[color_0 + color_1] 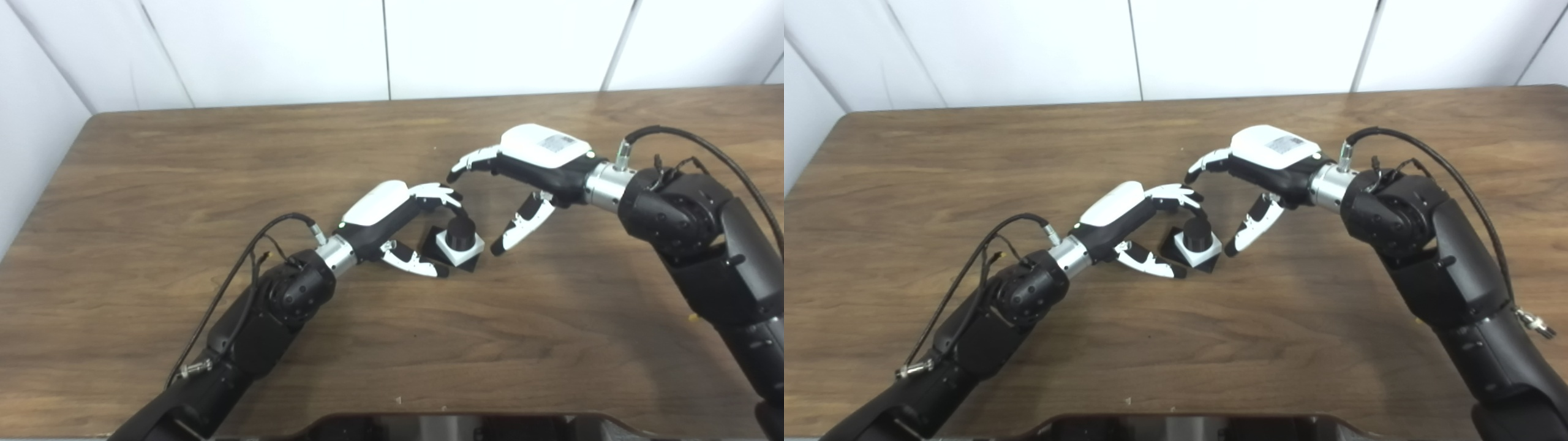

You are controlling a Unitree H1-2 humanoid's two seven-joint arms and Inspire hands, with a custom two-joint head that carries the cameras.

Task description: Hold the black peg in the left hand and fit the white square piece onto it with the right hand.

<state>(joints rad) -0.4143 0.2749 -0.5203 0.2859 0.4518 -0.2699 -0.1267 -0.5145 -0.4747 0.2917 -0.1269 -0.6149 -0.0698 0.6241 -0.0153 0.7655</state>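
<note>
The black peg (460,231) stands upright on its black square base (470,263) on the table. The white square piece (458,247) sits around the peg, on top of the base. My left hand (401,220) brackets it: the fingers (442,196) curl over to the back of the peg and the thumb (416,263) lies along the base's front left edge. My right hand (520,177) hovers to the right of the peg, open and holding nothing. Its thumb (520,226) points down beside the base, a little apart from it.
The wooden table (184,184) spreads wide to the left and the back, with its left edge near the white wall. A cable loops over each forearm. A dark part of the robot's body (453,425) fills the bottom edge.
</note>
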